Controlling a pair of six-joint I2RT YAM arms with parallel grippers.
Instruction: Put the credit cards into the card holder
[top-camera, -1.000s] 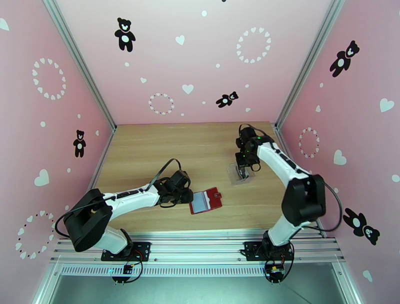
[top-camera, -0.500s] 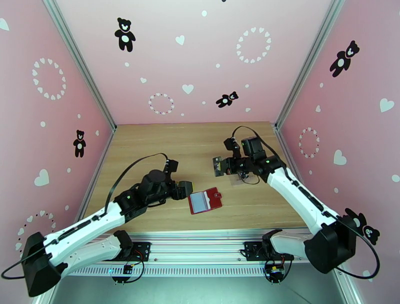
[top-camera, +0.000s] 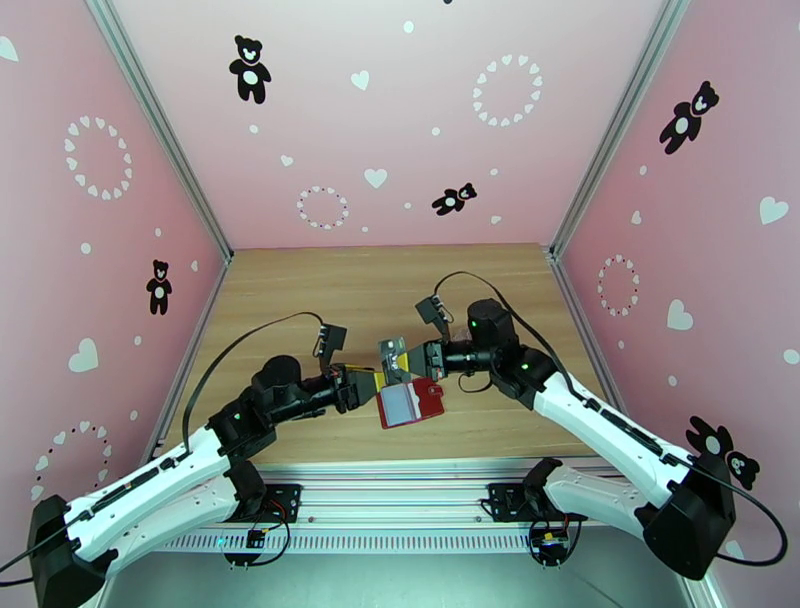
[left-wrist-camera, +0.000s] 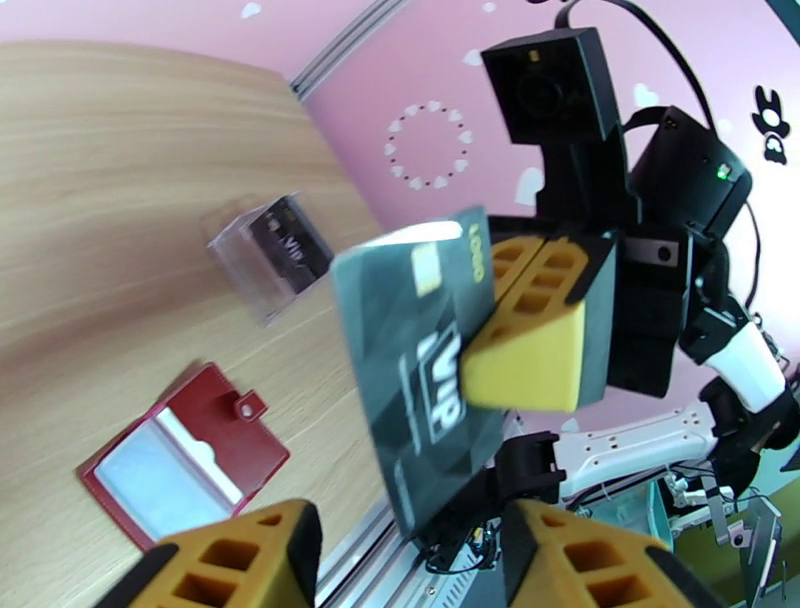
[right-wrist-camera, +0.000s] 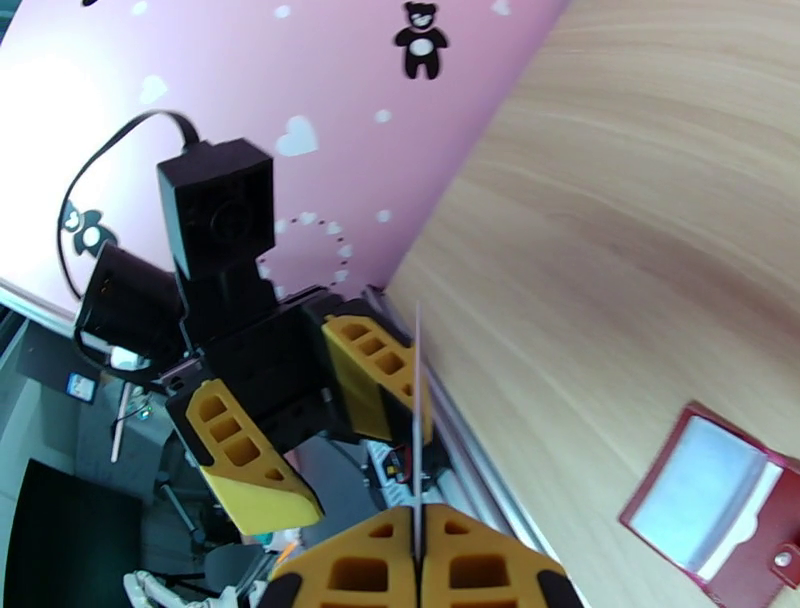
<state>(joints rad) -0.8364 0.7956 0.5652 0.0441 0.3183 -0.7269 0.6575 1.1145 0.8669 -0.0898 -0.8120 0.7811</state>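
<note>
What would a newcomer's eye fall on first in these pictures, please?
The two arms meet above the middle of the table: the right gripper pinches a dark grey card and holds it out by the open left gripper. On the wood close by lies the red card holder, open, with a clear pouch farther back.

Card holder (top-camera: 411, 401) on table (top-camera: 300, 300). Card (top-camera: 392, 357) above holder's rear-left corner; left gripper (top-camera: 366, 384) left of holder, right gripper (top-camera: 408, 361) behind it. Pouch (left-wrist-camera: 270, 255) behind holder, apart.

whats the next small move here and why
Probably close the left gripper on the card: the right gripper pinches it in the air, its free end seems to sit between the left's open fingers, and the holder lies open on the table.
</note>
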